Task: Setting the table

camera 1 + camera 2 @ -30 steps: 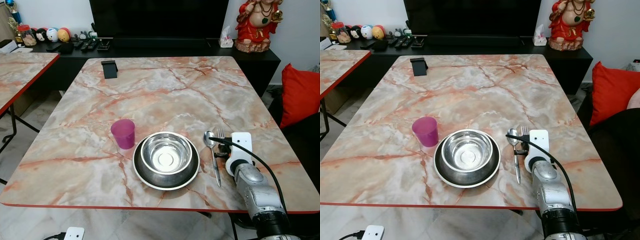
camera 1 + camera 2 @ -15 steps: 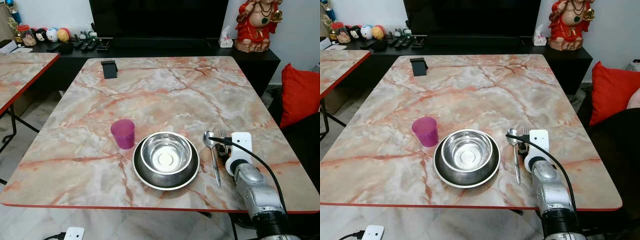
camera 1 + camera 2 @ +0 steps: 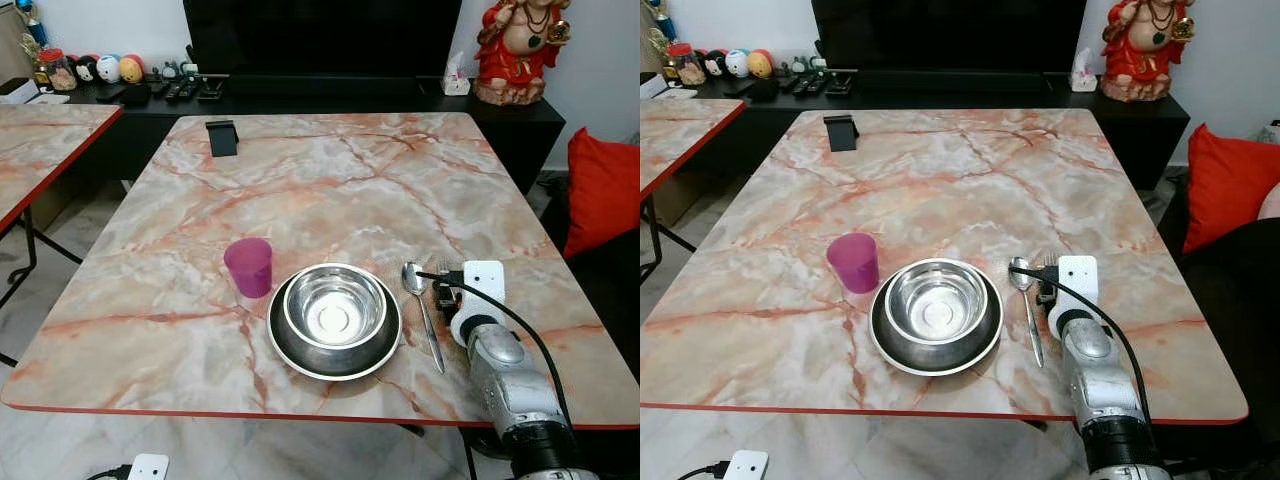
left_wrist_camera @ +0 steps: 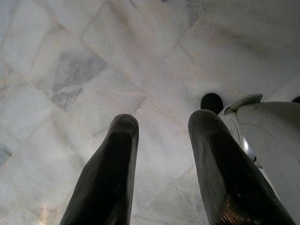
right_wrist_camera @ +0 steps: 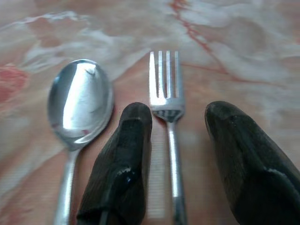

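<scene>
- The right gripper [image 5: 177, 150] is low over the marble table [image 3: 330, 190] near its front right edge, fingers apart and clamped on nothing.
- The fork [image 5: 167, 117] lies flat on the table in the gap between the two fingers [image 5: 123, 159], its tines reaching out past the fingertips and its handle running back under the gripper; neither finger visibly touches it.
- The spoon [image 5: 79, 108] lies just outside one finger, on the side toward the bowl, roughly parallel to the fork, with its bowl-end level with the fork's tines.
- In the head views the spoon [image 3: 423, 312] sits just beside the gripper, between it and the plate.
- The steel bowl [image 3: 334, 306] rests in the dark plate [image 3: 290, 345], near the gripper on its inner side, just beyond the spoon.
- The pink cup [image 3: 248, 266] stands upright farther out on that same side, just beside the plate's rim.
- A small black stand [image 3: 221, 137] sits well apart at the table's far end.
- The left gripper [image 4: 161, 159] hangs idle over the tiled floor [image 4: 93, 61], fingers apart and empty.
</scene>
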